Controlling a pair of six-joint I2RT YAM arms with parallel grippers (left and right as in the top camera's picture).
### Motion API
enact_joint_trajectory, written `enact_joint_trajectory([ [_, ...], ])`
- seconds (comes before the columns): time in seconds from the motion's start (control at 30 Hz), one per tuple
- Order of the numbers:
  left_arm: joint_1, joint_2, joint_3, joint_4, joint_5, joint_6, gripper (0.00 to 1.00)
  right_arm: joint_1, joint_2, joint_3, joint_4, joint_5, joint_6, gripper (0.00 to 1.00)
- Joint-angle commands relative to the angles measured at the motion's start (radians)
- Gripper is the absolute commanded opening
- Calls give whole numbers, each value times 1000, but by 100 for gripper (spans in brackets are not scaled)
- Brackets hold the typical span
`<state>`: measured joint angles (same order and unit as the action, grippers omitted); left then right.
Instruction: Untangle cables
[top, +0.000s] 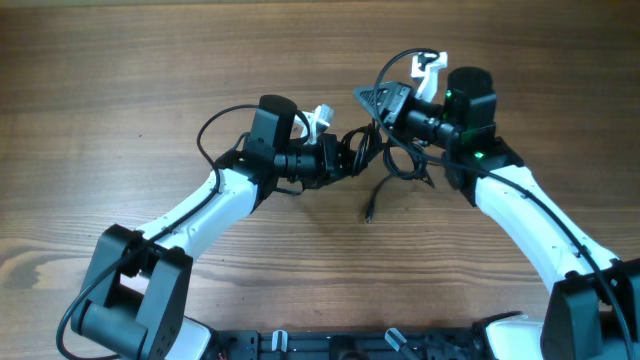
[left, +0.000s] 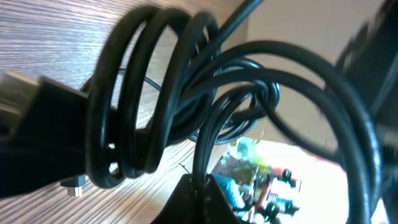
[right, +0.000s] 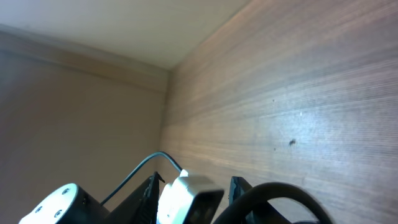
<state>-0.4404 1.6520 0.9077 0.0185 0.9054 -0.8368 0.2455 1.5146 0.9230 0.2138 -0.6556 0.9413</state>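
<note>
Cables (top: 392, 160), knotted into a small black bundle, are found near the middle of the table (top: 120, 70), clamped at their left side by the left gripper (top: 346, 160). The right gripper (top: 368, 97), just beyond them, is parted.

Blk cables (left: 127, 124) (brown wood-grain table (top: 100, 100))
</note>
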Motion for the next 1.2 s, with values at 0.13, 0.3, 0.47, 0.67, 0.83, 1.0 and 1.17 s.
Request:
enact_joint_trajectory([
  [0.13,-6,-8,3,-72,92,179,25,-39,6,14,-121,-221,-142,80],
  [0.3,-8,-8,3,-132,-20,179,99,-38,6,14,-338,-206,-290,99],
  [0.47,-6,-8,3,-397,-422,142,100,-38,6,14,-411,4,-323,100],
  [0.67,38,-3,3,-441,-727,-69,100,-92,6,14,-415,26,-364,100],
  [0.83,7,72,3,-301,-645,80,88,-95,6,14,-418,27,-369,100],
  [1.0,-40,151,3,-188,-580,244,81,-95,6,14,-447,28,-393,100],
  [1.17,-88,151,3,-94,-567,319,82,-95,6,14,-460,28,-394,100],
])
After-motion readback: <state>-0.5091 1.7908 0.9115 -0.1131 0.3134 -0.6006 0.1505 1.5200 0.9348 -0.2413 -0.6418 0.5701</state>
